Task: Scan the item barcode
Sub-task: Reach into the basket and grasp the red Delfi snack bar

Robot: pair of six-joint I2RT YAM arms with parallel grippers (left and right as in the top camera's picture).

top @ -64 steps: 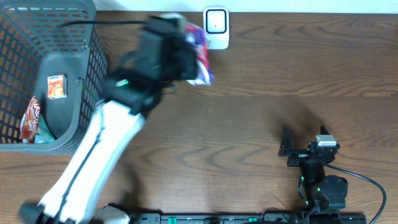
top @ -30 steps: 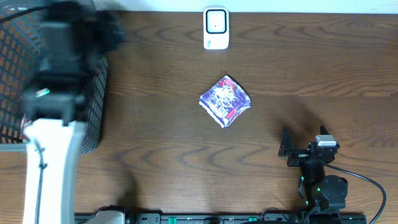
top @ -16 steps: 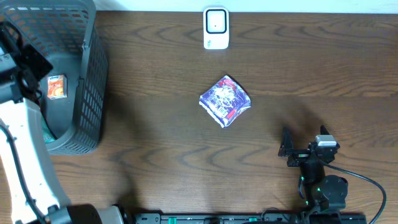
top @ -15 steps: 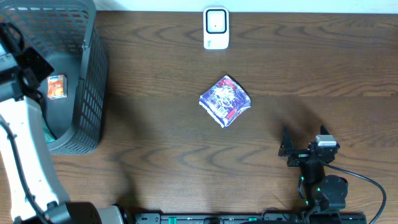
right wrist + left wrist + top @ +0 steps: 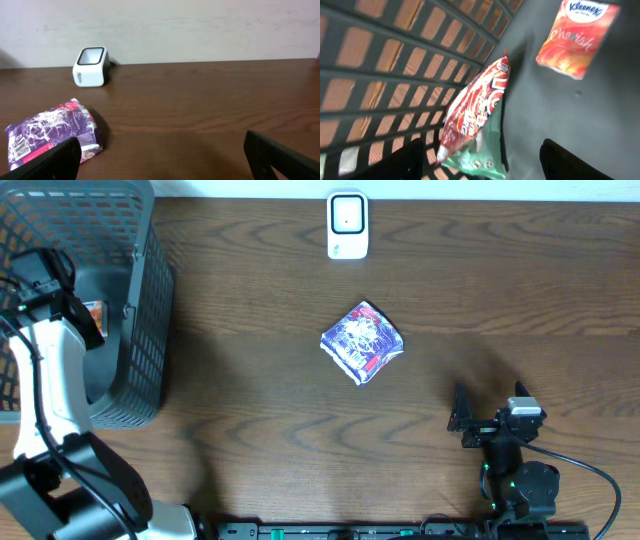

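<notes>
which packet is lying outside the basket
The purple packet, alone on the table. The red snack bag and the orange tissue pack both lie inside the grey basket.

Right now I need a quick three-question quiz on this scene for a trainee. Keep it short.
1. True or false: the purple packet lies inside the basket.
2. Which gripper is down inside the basket? A) left gripper B) right gripper C) neither
3. Name the white device at the far edge of the table, beyond the packet.

Key
1. False: it lies out on the table.
2. A: it is open above a red snack bag.
3. The scanner.
</notes>
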